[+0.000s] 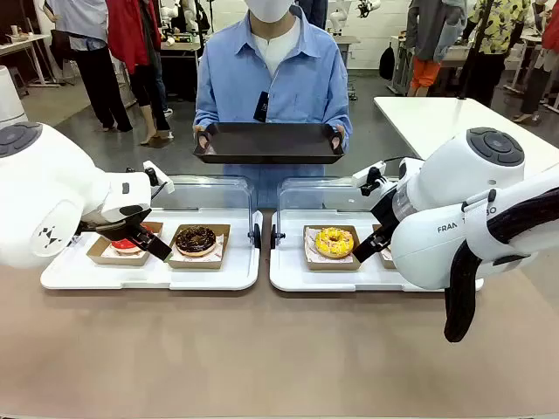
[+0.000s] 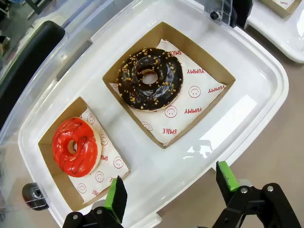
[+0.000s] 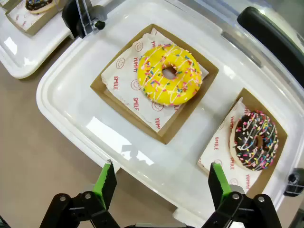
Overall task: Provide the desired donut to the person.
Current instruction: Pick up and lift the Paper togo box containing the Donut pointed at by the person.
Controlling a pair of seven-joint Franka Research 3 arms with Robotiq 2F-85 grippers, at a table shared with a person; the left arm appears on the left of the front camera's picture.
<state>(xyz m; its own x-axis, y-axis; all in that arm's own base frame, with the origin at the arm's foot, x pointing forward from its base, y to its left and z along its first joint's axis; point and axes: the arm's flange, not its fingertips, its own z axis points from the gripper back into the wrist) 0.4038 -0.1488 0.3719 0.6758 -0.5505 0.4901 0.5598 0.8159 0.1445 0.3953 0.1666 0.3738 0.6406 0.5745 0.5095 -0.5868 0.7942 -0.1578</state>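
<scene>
The person (image 1: 271, 65) stands at the far side holding out a black tray (image 1: 266, 144) with both hands. In the left white container (image 2: 247, 114) a red glazed donut (image 2: 76, 146) and a chocolate donut with nuts (image 2: 150, 79) lie in brown paper boxes. The right container (image 3: 71, 90) holds a yellow sprinkled donut (image 3: 169, 74) and a chocolate donut with coloured sprinkles (image 3: 254, 140). My left gripper (image 2: 171, 185) hovers open over the left container's near edge, holding nothing. Above the right container's near edge, my right gripper (image 3: 161, 175) is open as well.
Both containers have clear lids (image 1: 196, 192) raised at the back. The two containers sit side by side on the brown table (image 1: 262, 349), with bare tabletop in front of them. A white table (image 1: 437, 113) stands at the back right.
</scene>
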